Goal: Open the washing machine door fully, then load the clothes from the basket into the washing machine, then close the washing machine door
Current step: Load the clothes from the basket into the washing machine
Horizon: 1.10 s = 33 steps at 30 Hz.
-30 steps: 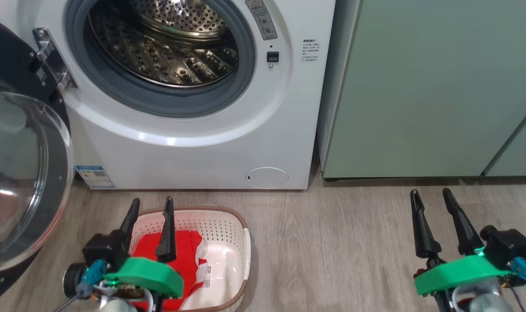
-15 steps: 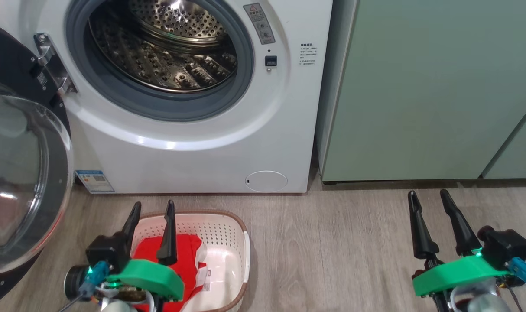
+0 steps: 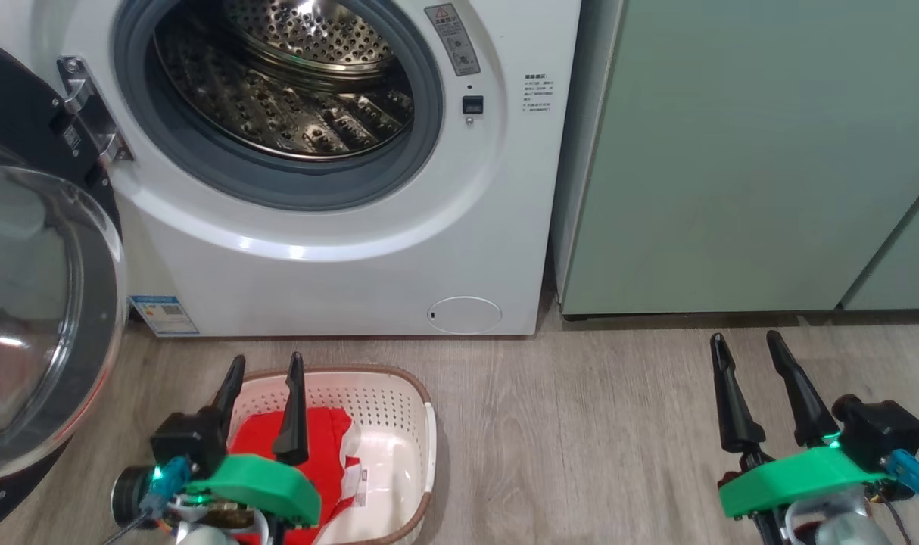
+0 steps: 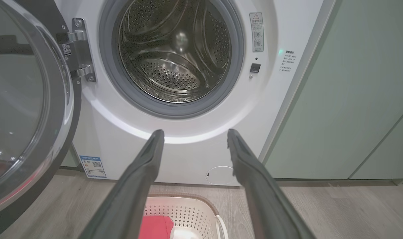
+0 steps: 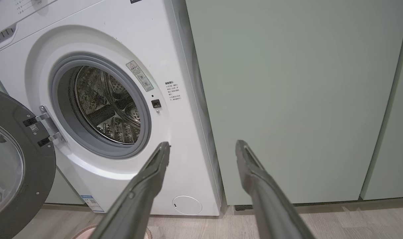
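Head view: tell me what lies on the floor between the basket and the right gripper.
Nothing: only bare grey wood-look floor stretches between the basket and the open right gripper, as the head view shows.

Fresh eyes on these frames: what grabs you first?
The washing machine gapes at the head view's top left, its steel drum gleaming, with the washing machine door swung wide at far left. Next come the bright red clothes in the basket on the floor in front, below the open left gripper. The open right gripper hangs over floor by the pale green cabinets.
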Motion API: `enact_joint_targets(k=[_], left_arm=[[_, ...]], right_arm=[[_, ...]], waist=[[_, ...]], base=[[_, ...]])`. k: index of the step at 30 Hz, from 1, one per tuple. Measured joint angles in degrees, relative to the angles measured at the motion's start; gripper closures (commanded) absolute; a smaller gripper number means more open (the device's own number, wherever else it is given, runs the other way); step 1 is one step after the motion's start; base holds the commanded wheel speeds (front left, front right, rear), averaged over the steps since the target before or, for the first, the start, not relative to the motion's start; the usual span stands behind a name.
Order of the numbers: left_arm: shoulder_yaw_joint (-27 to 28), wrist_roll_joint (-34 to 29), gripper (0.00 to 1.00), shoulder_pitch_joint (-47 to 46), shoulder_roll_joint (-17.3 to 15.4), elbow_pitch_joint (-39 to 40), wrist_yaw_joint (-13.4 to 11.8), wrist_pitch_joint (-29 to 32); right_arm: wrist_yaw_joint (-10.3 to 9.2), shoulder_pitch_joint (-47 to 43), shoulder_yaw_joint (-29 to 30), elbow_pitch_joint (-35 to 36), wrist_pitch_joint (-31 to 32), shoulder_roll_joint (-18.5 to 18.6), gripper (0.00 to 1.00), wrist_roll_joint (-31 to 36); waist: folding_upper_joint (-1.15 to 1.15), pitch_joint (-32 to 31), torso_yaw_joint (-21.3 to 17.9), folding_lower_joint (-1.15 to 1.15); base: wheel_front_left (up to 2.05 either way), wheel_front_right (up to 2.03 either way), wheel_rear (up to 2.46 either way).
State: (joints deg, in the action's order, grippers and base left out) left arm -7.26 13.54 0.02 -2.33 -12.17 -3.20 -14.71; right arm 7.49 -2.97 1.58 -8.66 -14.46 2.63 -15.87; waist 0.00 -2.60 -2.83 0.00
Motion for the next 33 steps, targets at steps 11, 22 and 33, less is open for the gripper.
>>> enact_joint_targets(k=[11,22,33], left_arm=[[0.05,0.60,0.00,-0.01,0.00,-10.98,0.05,0.01],[2.41,-1.67,0.00,-12.63,-2.93,-30.43,0.41,0.02],[3.31,-5.37,0.00,-28.70,-10.13,-43.34,1.08,0.02]], right_arm=[[0.00,0.02,-1.27,-0.98,0.00,0.00,0.00,0.33],[0.00,5.21,-3.99,1.02,0.00,-0.01,0.00,1.10],[0.00,10.05,-7.39,3.14,0.00,-0.01,0.00,-2.77]], waist=[[0.00,2.54,-2.08,0.00],[0.00,13.45,-5.79,0.00],[0.00,28.38,-10.99,0.02]], base=[[0.00,0.00,0.00],[0.00,0.00,0.00],[0.00,0.00,0.00]])
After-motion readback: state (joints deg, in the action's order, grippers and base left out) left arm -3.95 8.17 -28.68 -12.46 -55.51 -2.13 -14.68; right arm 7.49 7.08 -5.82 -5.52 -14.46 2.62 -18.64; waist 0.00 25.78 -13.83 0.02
